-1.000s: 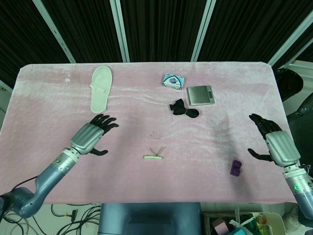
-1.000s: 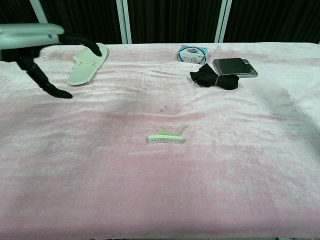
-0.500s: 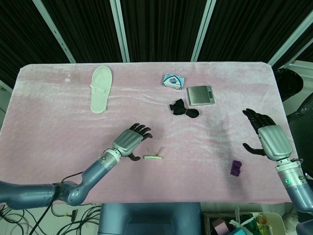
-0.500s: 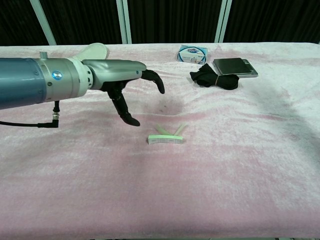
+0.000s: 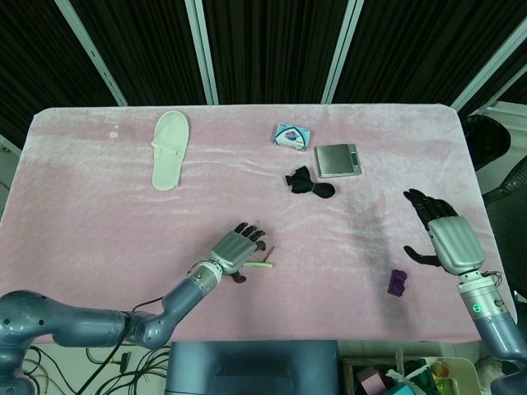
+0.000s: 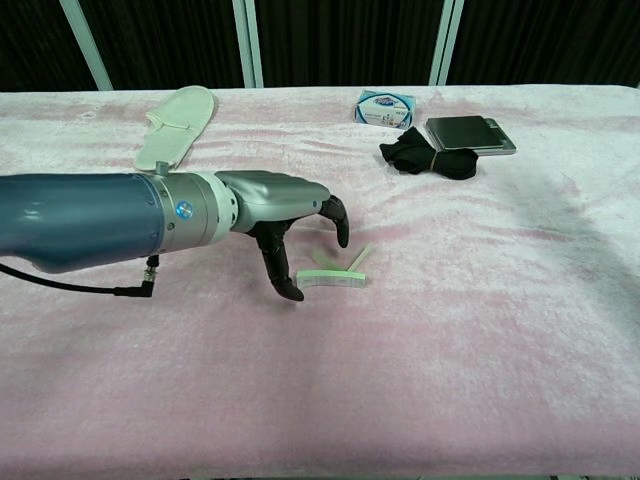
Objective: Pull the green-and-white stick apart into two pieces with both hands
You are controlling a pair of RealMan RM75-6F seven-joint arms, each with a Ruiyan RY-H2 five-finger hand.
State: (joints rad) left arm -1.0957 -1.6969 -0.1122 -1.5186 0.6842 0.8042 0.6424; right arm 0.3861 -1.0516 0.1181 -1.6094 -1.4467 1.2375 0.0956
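Left hand (image 6: 283, 213) low over pink tablecloth (image 5: 82, 214), fingers spread and curved, gripping nothing, thumb tip just beside left end of green-and-white stick (image 6: 335, 276). Stick flat on cloth, near front centre. Right hand (image 5: 445, 234) well apart at right, fingers splayed, empty, near purple block (image 5: 398, 282).

The left hand (image 6: 285, 215) has swept from frame left to the green-and-white stick (image 6: 333, 276), apparently hovering; the right hand (image 5: 445, 237) edged inward.

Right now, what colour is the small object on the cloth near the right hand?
Purple: the small object shows only in the head view.
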